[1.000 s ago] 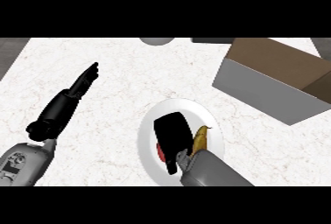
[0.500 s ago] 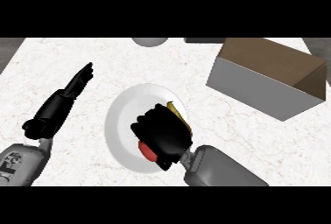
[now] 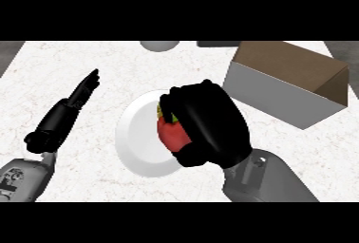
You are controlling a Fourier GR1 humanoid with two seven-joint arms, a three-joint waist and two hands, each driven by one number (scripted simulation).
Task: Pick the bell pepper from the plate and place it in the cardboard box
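Head view: right hand [image 3: 210, 124] curled round red bell pepper [image 3: 171, 136] on white plate [image 3: 135, 142].

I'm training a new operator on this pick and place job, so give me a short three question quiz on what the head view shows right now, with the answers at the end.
1. True or false: the red bell pepper lies inside the open cardboard box.
2. Which fits the right robot hand? A) it rests open beside the box; B) it is curled round the pepper, over the round white plate; C) it is inside the box.
3. Fill in the missing word: the left robot hand, at the view's left, holds nothing and its fingers are ___ (straight or curled).

Key: 1 false; 2 B; 3 straight.
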